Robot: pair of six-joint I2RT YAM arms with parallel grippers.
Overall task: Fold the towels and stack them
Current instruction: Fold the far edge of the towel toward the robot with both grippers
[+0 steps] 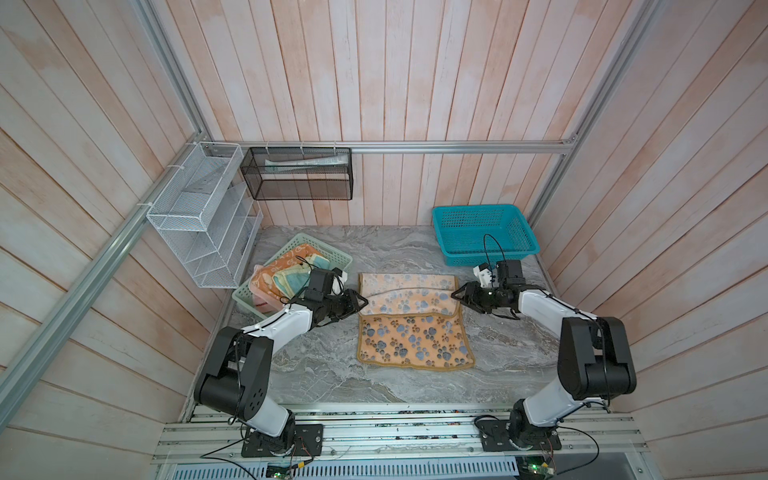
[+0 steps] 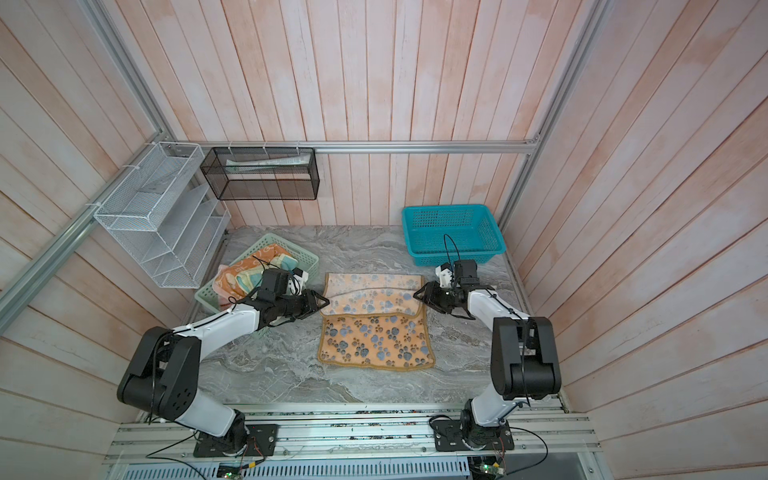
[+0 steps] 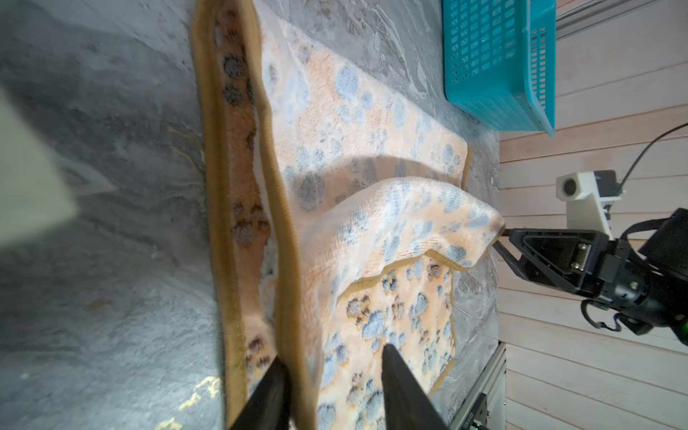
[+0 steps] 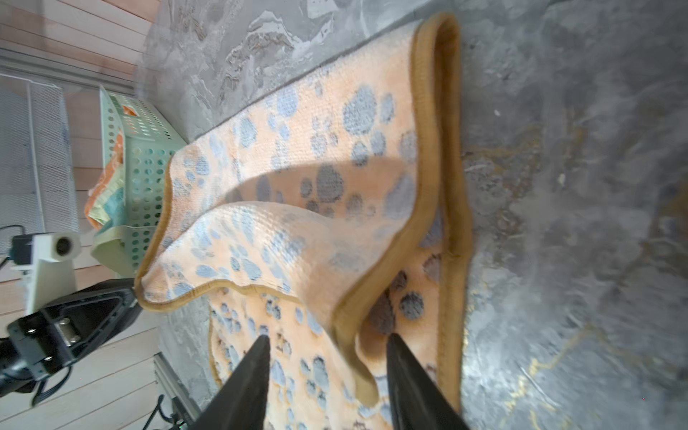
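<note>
Left wrist view: at the bottom edge, the black tapered fingers of the left gripper stand apart, with the ribbed brown hem of the paw-print towel between them. Right wrist view: the right gripper likewise gapes astride the hem. In both top views the fluffy peach towel lies mid-frame on the grey marbled table, its upper half folded over.

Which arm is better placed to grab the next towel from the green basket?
Left. The left gripper sits beside the mint-green basket; the right gripper is across the paw-print towel from it.
</note>
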